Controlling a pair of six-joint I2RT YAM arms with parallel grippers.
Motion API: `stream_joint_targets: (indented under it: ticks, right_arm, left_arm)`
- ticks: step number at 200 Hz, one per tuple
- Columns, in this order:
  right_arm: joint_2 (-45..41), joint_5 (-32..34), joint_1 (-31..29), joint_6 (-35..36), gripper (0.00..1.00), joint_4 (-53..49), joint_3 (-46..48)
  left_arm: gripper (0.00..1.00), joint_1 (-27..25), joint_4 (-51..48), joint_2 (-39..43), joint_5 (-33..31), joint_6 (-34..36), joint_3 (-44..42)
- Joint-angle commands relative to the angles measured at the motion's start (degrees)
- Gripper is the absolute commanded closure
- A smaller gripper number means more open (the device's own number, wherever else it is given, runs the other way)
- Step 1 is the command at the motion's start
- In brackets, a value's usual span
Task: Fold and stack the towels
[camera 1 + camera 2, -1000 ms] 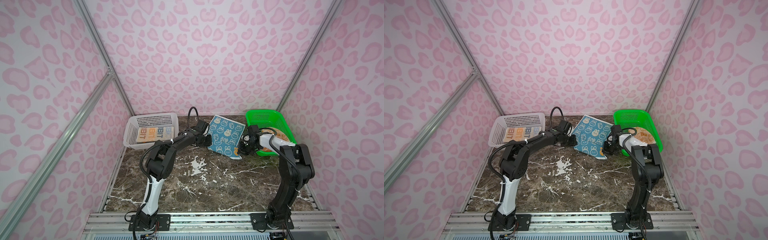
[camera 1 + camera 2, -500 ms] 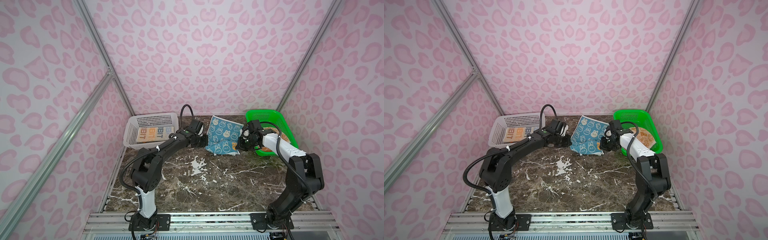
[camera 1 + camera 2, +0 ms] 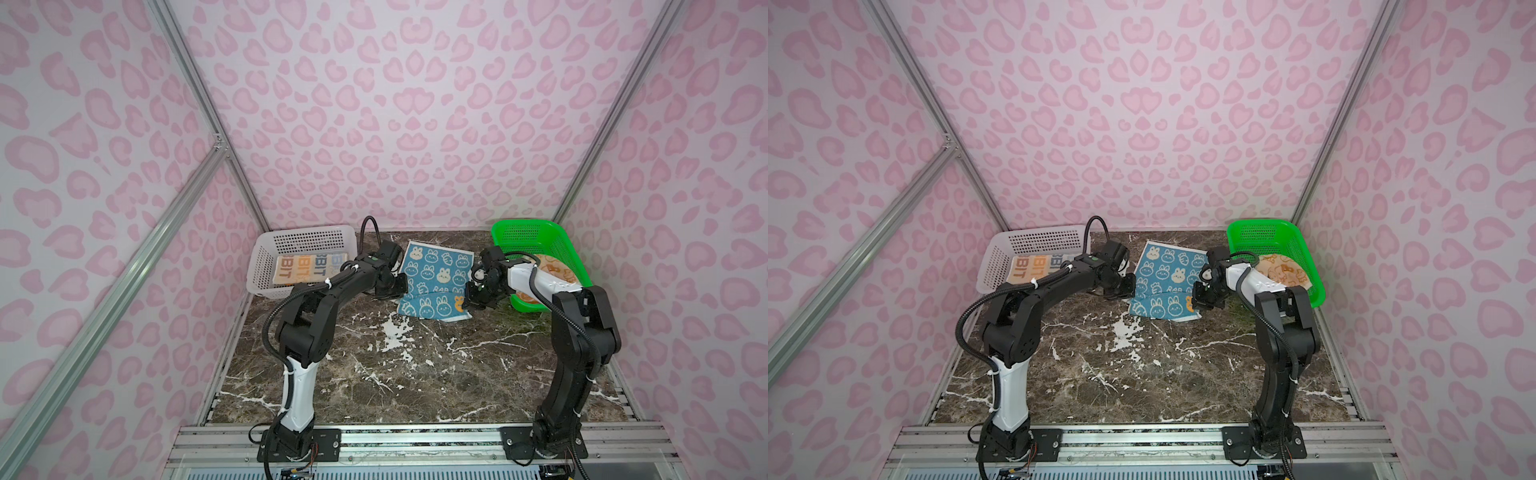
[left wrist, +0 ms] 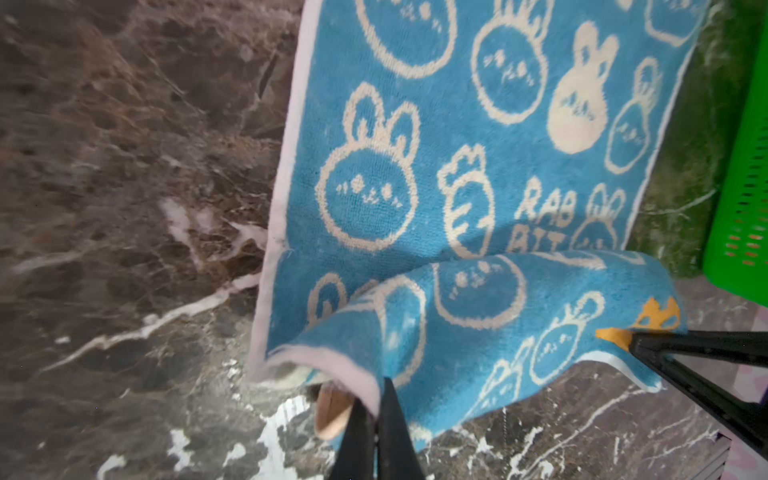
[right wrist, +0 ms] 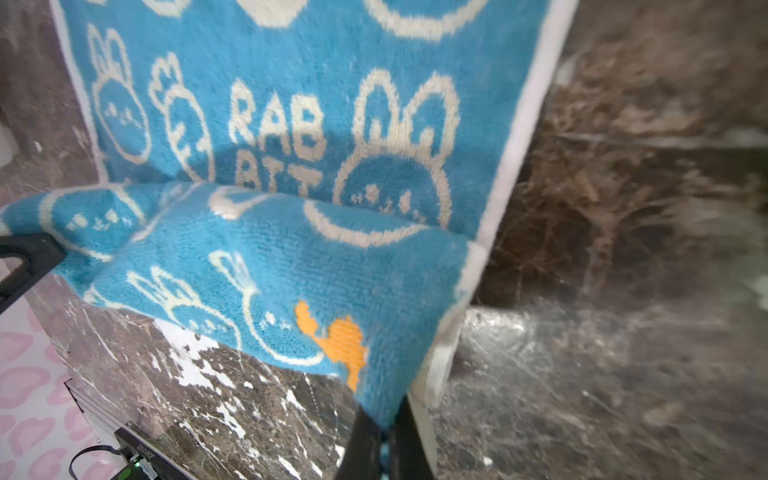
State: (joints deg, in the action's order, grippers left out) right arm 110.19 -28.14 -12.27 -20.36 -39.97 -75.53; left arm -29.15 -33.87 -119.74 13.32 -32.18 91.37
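A teal towel [image 3: 436,274] [image 3: 1169,278] with white bunnies lies between two baskets; its near edge is lifted and curls over the rest. My left gripper [image 3: 398,291] [image 3: 1130,291] is shut on the near left corner, with the pink hem pinched in its jaws [image 4: 378,386]. My right gripper [image 3: 467,301] [image 3: 1196,301] is shut on the near right corner beside the orange mark [image 5: 384,415]. A cream towel [image 3: 307,266] with letters lies folded in the white basket [image 3: 266,253]. An orange towel [image 3: 555,268] lies in the green basket [image 3: 523,232].
The baskets stand at the back corners of the dark marble table [image 3: 415,374]. Pink patterned walls close in the back and both sides. A metal rail [image 3: 374,440] carries both arm bases at the front.
The left jaws have closed on the teal towel's corner. Both grippers have moved a little to the left, and the towel's near edge now bows up over the rest.
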Motion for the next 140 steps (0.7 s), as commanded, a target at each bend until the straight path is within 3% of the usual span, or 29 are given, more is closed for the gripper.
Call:
stream_joint_targets:
  ticks: [1,65,87,140]
  right_arm:
    - [1.2,0.4,0.0,0.6,0.88,0.8,0.1]
    - [-1.8,4.7,-0.1,2.0,0.59,-1.6,0.3]
    - [-4.8,4.8,-0.1,2.2,0.55,-1.2,3.0]
    - [-5.7,3.5,-2.3,1.8,0.55,1.1,7.6]
  left_arm:
    - [0.97,0.5,-0.6,-2.4,-0.5,1.0,1.7]
    - [0.97,3.7,1.3,-6.6,-2.2,-0.9,5.8]
    - [0.97,4.1,1.3,-8.0,-2.2,-1.1,7.7]
    - [0.97,4.2,1.2,-10.1,-1.7,-1.3,9.5]
